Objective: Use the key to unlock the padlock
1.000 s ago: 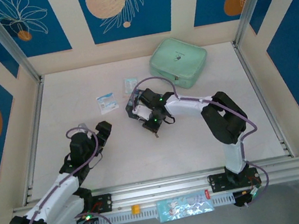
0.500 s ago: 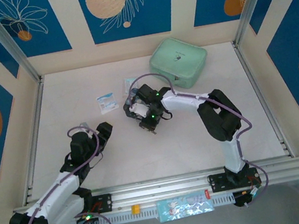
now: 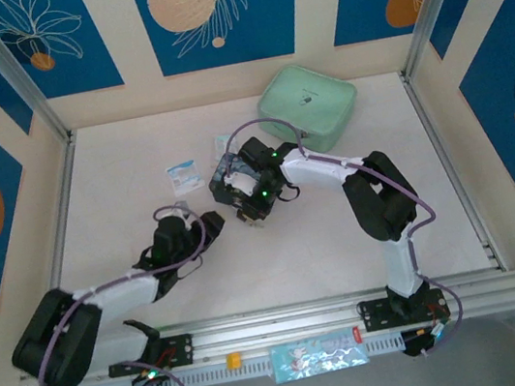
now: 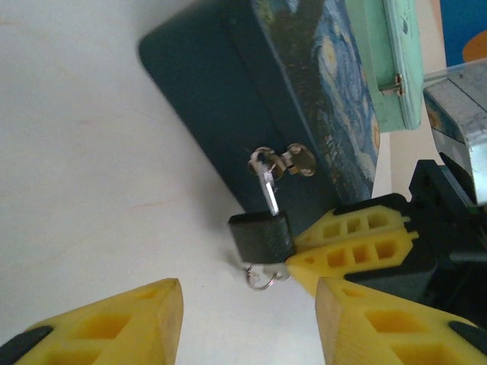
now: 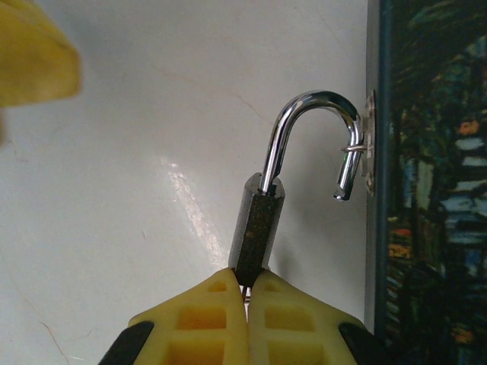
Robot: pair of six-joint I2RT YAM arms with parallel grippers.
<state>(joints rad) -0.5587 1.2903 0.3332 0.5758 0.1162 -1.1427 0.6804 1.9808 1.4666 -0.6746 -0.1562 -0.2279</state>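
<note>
The padlock [image 5: 257,228] has a dark body, and its silvery shackle [image 5: 304,114] is sprung open on one side while still hooked through the hasp of the dark blue tin box [image 5: 426,190]. My right gripper [image 5: 246,285] is shut at the padlock's bottom end, pinching the key [image 5: 246,290], of which only a thin sliver shows. From the left wrist, the padlock [image 4: 259,236] hangs off the tin box [image 4: 228,114], with the key's wire ring [image 4: 262,277] under it and the right gripper [image 4: 293,255] at its corner. My left gripper [image 4: 247,304] stands open just short of the ring, holding nothing.
A mint green case [image 3: 308,107] lies behind the tin box at the back. Two small blue-and-white packets [image 3: 184,177] [image 3: 223,144] lie on the table to the left of the right arm. Panelled walls close in the table on three sides.
The left arm has reached forward and to the right, up to the padlock, and its jaws have narrowed. The right gripper stays shut at the padlock and has shifted slightly back and left.
</note>
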